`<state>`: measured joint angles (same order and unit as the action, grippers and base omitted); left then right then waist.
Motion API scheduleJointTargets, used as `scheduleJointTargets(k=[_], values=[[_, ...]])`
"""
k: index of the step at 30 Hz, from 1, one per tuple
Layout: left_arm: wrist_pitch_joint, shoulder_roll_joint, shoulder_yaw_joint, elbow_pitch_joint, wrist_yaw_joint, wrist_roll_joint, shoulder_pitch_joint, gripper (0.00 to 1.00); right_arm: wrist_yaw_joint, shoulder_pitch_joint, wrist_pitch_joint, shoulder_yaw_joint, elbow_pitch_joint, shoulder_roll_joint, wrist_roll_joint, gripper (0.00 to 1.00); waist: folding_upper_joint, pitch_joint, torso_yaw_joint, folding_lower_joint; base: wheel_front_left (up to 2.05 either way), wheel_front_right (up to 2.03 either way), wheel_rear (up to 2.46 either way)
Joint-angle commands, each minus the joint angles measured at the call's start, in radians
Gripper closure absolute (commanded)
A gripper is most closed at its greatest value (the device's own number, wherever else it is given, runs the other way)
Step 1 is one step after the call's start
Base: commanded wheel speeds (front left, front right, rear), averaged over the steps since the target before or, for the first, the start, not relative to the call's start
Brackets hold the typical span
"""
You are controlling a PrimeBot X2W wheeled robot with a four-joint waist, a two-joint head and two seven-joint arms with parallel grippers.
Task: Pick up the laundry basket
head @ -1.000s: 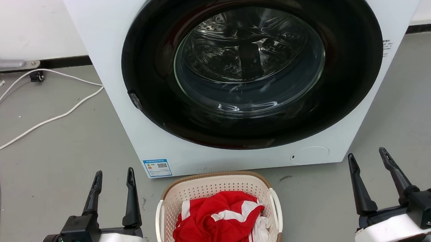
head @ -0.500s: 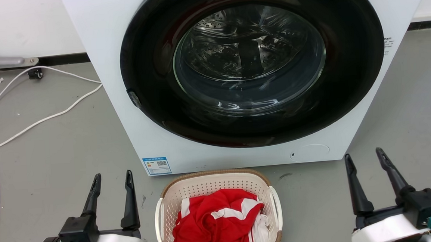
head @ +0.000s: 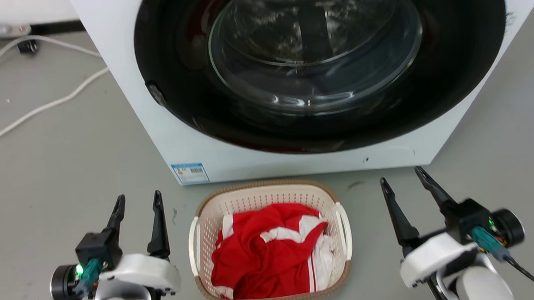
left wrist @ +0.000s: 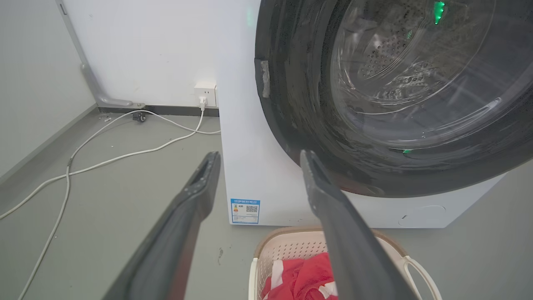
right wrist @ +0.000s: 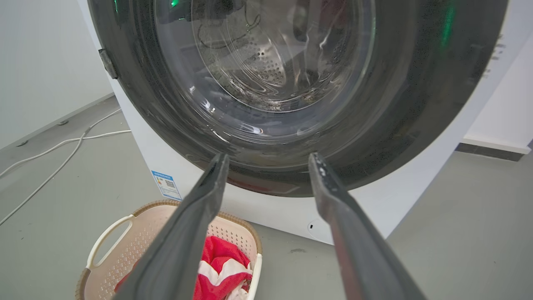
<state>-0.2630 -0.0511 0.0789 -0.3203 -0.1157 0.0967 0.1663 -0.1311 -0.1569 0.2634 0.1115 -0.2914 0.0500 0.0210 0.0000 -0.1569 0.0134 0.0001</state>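
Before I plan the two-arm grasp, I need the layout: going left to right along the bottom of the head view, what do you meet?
The left gripper, open → the laundry basket, holding red-and-white clothing → the right gripper, open.

Top of the washing machine [head: 295, 164] beyond the head view's upper edge; laundry basket [head: 260, 199] floor under red-and-white cloth [head: 264, 257].

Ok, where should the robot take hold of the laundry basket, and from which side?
Probably by its white loop handles: left hand on the left handle, right hand on the right handle, each closing in from its own side. The laundry basket sits upright between both open hands.
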Motion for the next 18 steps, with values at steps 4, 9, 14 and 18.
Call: scheduleJointTargets(k=[4,9,14,18], values=[[-0.003,-0.01,0.006,-0.095,-0.008,-0.003,0.081,0.0,0.001,-0.084,0.002,0.028,-0.105,0.001,0.023,0.0,0.0,-0.086,-0.001,-0.0001,0.0,0.0,0.0],[-0.003,-0.023,0.006,-0.229,-0.011,-0.004,0.171,0.0,0.001,-0.184,0.002,0.065,-0.252,0.001,0.055,0.0,0.0,-0.161,-0.001,-0.0001,0.0,0.0,0.0],[-0.003,-0.045,-0.009,-0.363,-0.013,-0.009,0.263,0.0,0.001,-0.279,0.002,0.102,-0.378,0.001,0.079,0.0,0.0,-0.237,-0.002,-0.0001,0.0,0.0,0.0],[-0.003,-0.066,-0.033,-0.468,-0.014,-0.005,0.345,0.0,0.001,-0.365,0.002,0.128,-0.479,0.001,0.09,0.0,0.0,-0.302,-0.003,-0.0001,0.0,0.0,0.0]])
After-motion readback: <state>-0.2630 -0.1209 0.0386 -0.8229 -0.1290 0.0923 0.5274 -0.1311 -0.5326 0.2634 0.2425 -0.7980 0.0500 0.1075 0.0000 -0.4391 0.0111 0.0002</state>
